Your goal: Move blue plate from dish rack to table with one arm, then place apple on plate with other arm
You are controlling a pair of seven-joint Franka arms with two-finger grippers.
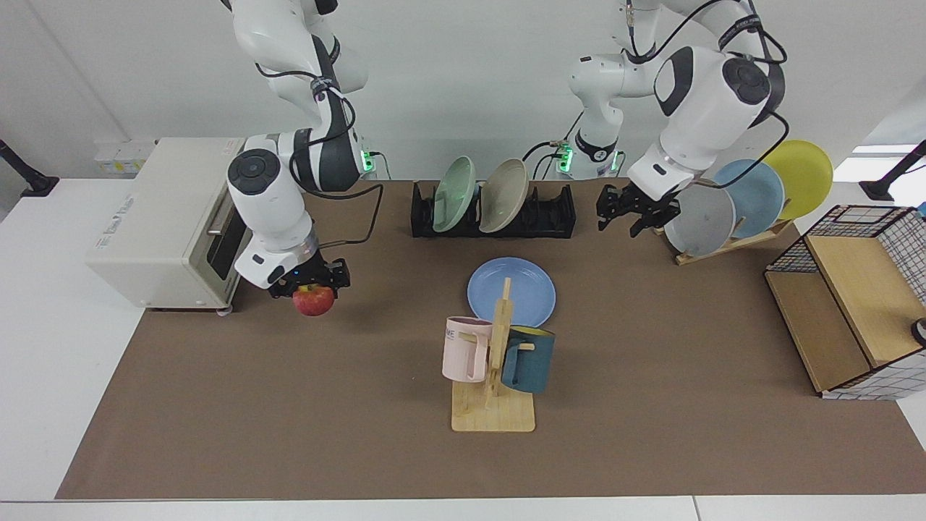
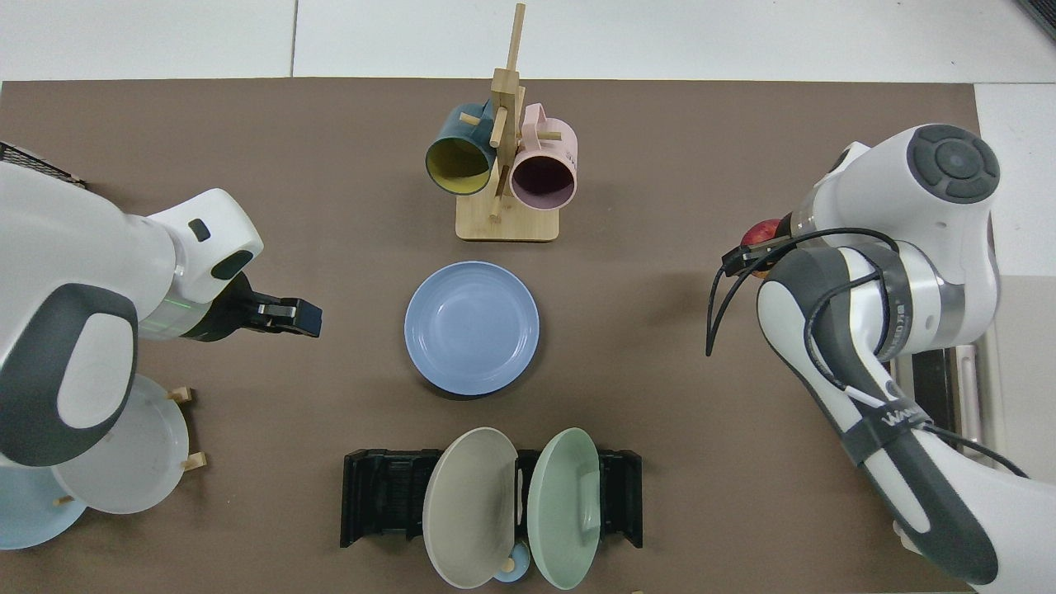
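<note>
We see the blue plate flat on the table; our right gripper clamps the apple (aloft), our left gripper hangs with fingers apart.

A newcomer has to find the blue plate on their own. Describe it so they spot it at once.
Start at the black dish rack at the table's far side, then come toward the wooden mug tree. The blue plate lies flat on the brown mat between them, held by no tool. It is the only plate lying down: the green and beige plates stand in the rack, and the paler blue one leans on the wooden stand.
</note>
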